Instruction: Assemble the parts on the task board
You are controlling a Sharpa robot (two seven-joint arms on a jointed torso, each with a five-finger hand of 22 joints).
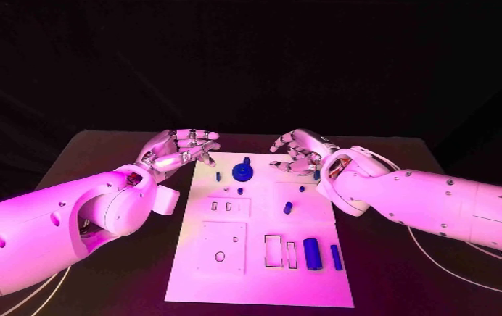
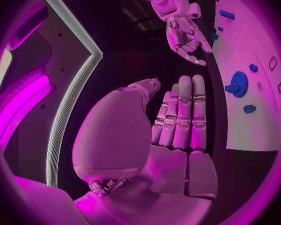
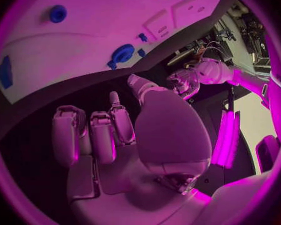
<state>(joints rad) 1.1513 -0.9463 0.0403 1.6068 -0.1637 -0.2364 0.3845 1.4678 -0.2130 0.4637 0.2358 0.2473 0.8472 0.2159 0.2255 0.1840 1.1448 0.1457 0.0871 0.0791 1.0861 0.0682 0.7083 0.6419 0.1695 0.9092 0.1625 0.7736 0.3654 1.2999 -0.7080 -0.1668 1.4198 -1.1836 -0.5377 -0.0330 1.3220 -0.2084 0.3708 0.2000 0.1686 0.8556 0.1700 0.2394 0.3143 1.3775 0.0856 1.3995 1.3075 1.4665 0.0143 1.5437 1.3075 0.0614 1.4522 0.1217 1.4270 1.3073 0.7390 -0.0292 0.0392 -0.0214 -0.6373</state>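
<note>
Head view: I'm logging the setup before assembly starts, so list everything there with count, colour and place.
task board: one, white, middle of the table, with rectangular and oval cut-outs.
round gear-like part: one, blue, far end of the board.
cylinder part: one, blue, near right of the board.
bar part: one, blue, right of the cylinder.
small parts: several, blue, scattered over the far half.
table: one, black, under the board.
left hand: empty, fingers together, beyond the board's far left corner.
right hand: empty, fingers curled, above the far right edge.

I see my left hand with fingers straight and together, my right hand with fingers curled, both holding nothing.
</note>
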